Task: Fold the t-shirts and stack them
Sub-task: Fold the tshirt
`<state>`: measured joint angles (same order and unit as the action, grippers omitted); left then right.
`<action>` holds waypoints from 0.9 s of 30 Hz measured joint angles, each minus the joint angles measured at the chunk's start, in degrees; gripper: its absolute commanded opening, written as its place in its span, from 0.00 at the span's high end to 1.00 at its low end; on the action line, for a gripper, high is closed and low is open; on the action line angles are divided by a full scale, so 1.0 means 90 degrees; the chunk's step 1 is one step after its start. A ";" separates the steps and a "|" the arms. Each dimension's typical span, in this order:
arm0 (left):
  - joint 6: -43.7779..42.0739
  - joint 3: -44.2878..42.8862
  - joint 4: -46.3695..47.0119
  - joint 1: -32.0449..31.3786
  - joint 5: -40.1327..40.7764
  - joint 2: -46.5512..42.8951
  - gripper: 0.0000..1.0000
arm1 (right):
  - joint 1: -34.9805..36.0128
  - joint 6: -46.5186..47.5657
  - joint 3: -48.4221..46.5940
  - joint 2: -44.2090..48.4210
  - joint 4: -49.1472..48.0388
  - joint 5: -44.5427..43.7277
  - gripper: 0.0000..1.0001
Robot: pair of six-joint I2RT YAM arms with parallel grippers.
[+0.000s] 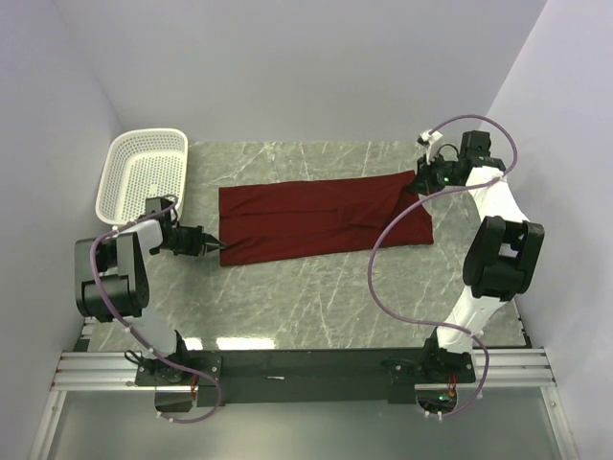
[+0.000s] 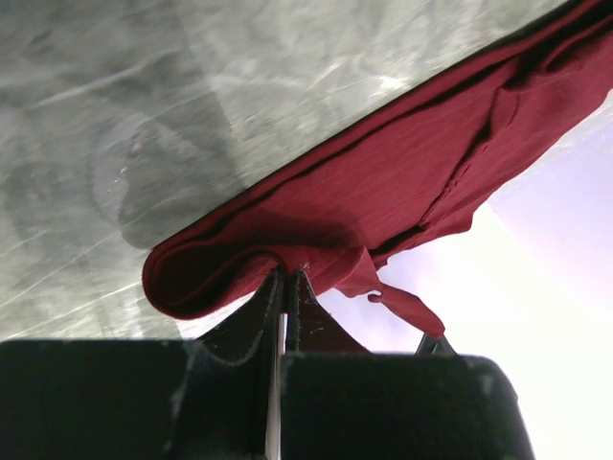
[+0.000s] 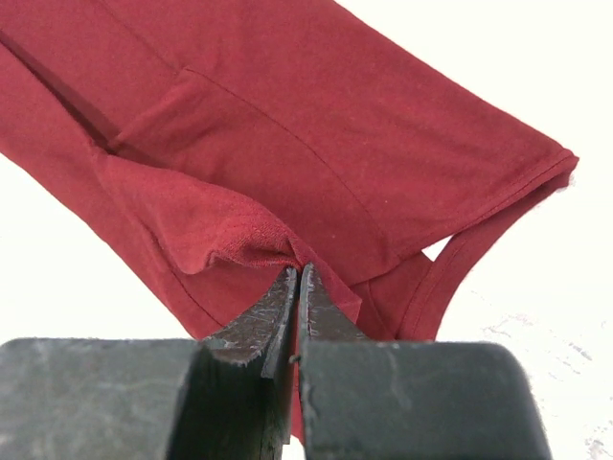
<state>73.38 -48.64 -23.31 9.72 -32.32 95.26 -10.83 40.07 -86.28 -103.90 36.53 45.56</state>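
Observation:
The maroon t-shirt (image 1: 321, 218) lies folded into a long band across the middle of the table. My left gripper (image 1: 217, 245) is shut on the t-shirt's near left corner; in the left wrist view the cloth (image 2: 383, 182) bunches over my gripper (image 2: 287, 273). My right gripper (image 1: 418, 182) is shut on the t-shirt's far right corner, which is lifted slightly. In the right wrist view the cloth (image 3: 287, 125) is pinched in my gripper (image 3: 299, 268), folded layers spreading away from it.
A white perforated basket (image 1: 144, 172) stands at the far left of the marbled table (image 1: 316, 297). White walls close in on the left, back and right. The right arm's purple cable (image 1: 383, 240) hangs over the shirt's right end.

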 measured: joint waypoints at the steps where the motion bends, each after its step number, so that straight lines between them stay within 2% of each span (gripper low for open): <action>1: -0.0036 -0.0046 -0.0002 0.0000 0.0002 0.0032 1.00 | 0.0007 -0.0002 0.0000 -0.0017 -0.0002 -0.0010 1.00; 14: -0.0488 -0.0668 -0.0141 0.0000 0.0078 0.0622 1.00 | 0.0053 -0.0087 0.0000 -0.0141 -0.0041 -0.0170 1.00; 27: -0.0636 -0.0707 -0.0151 0.0000 0.0087 0.0714 1.00 | 0.0165 -0.0316 -0.0257 -0.0272 -0.0151 -0.0330 1.00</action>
<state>67.66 -55.00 -24.67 9.72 -31.53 101.69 -9.34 37.23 -88.60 -106.34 35.18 42.59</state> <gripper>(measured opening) 0.040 0.032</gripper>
